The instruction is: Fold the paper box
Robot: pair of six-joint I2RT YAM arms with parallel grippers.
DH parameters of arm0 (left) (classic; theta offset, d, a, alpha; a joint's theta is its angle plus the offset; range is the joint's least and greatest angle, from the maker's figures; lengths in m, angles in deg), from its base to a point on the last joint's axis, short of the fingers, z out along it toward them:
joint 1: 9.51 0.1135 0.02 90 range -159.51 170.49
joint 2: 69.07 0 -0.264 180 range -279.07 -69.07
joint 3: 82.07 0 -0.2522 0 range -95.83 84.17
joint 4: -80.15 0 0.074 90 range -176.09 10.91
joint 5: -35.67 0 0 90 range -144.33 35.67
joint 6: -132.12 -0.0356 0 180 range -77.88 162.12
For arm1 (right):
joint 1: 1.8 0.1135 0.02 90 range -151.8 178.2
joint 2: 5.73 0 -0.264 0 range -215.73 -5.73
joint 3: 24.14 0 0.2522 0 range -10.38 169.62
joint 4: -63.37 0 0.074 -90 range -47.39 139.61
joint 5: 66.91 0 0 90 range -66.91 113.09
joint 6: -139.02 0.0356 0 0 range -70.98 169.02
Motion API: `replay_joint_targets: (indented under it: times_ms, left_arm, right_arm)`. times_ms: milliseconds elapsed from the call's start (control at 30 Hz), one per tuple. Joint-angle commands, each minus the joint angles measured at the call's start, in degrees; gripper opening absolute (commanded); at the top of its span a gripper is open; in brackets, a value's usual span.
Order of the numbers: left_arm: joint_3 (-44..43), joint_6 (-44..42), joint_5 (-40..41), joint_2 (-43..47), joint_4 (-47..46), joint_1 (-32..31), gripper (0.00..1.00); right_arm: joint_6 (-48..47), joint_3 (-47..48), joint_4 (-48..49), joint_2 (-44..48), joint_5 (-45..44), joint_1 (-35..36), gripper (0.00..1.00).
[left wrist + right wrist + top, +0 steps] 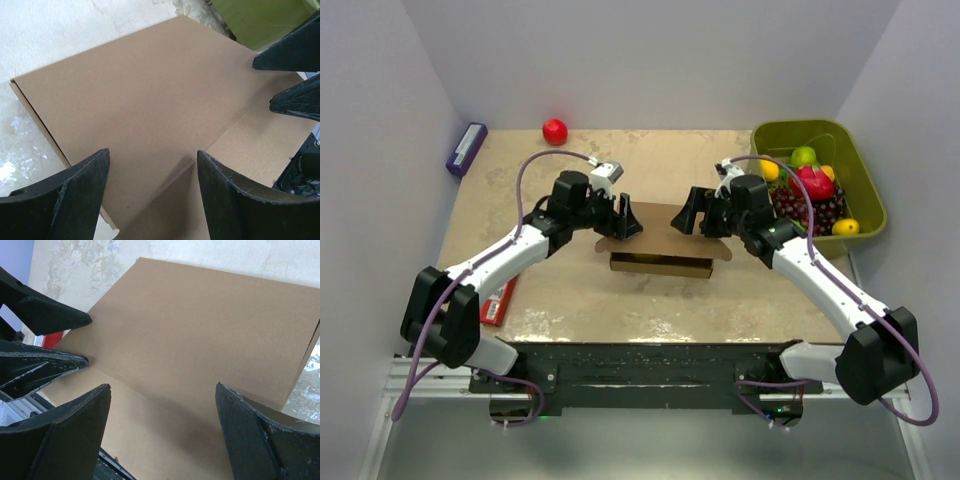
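Note:
The paper box (661, 243) is a shallow brown cardboard rectangle in the middle of the table, with its lid lying over it and a front wall facing me. My left gripper (629, 223) is open over the lid's left end. My right gripper (689, 216) is open over its right end. In the left wrist view the lid (150, 95) fills the frame, with a crease to a flap at lower right, and the left gripper (153, 161) is open just above it. In the right wrist view the right gripper (163, 391) is open above the lid (200, 325).
A green bin (865, 175) holding fruit stands at the right back. A red ball (554, 131) and a purple box (466, 148) lie at the back left. A red packet (498, 303) lies by the left arm near the front edge.

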Motion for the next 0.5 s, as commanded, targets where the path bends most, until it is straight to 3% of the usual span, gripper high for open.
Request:
replay_joint_targets:
  times_ms: [0,467]
  left_arm:
    - [3.9,2.6,-1.3,2.6,-4.0,0.1,0.74]
    - [13.7,8.3,-0.7,4.6,-13.5,0.1,0.72]
  right_arm:
    - [1.9,-2.2,3.3,1.6,2.1,0.1,0.88]
    - [4.3,-9.2,6.9,2.0,3.1,0.1,0.87]
